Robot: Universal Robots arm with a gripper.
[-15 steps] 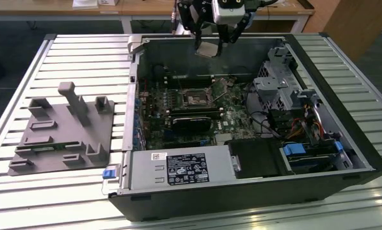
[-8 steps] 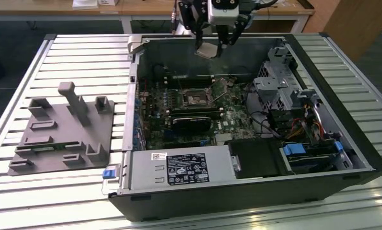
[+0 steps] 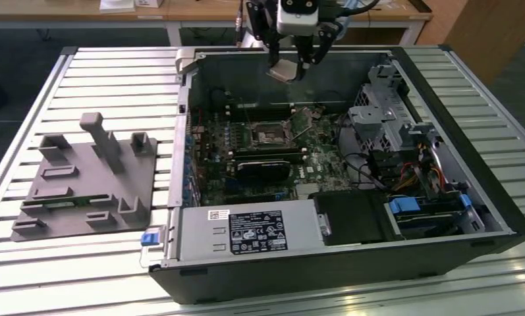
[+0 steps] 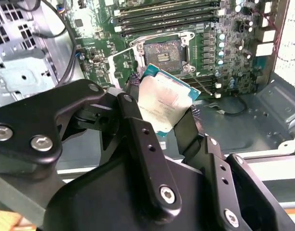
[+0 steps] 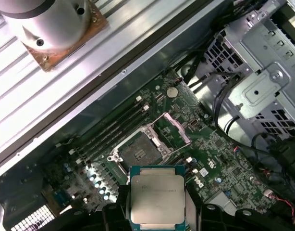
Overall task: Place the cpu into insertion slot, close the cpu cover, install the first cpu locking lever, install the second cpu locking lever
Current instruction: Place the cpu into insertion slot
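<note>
My gripper (image 3: 288,68) hangs above the back of the open computer case, shut on the cpu (image 3: 284,71). In both wrist views the cpu (image 5: 157,198) (image 4: 163,101), a square chip with a dull silvery top and green edge, sits clamped between the two black fingers (image 4: 134,110), tilted. The insertion slot (image 5: 136,151) (image 4: 163,54) (image 3: 269,136) lies below on the green motherboard, its dark centre bare. The cpu cover (image 5: 172,129) (image 4: 119,63), a thin metal frame, stands swung open beside the slot. The cpu is well above the slot, not touching it.
Memory slots (image 5: 114,131) run along one side of the slot. A long black block (image 3: 264,164) lies in front of it. A metal drive cage (image 3: 390,112) with cables is at the exterior view's right, and a power supply (image 3: 244,230) is at the front. A grey fixture (image 3: 82,178) lies on the slatted table.
</note>
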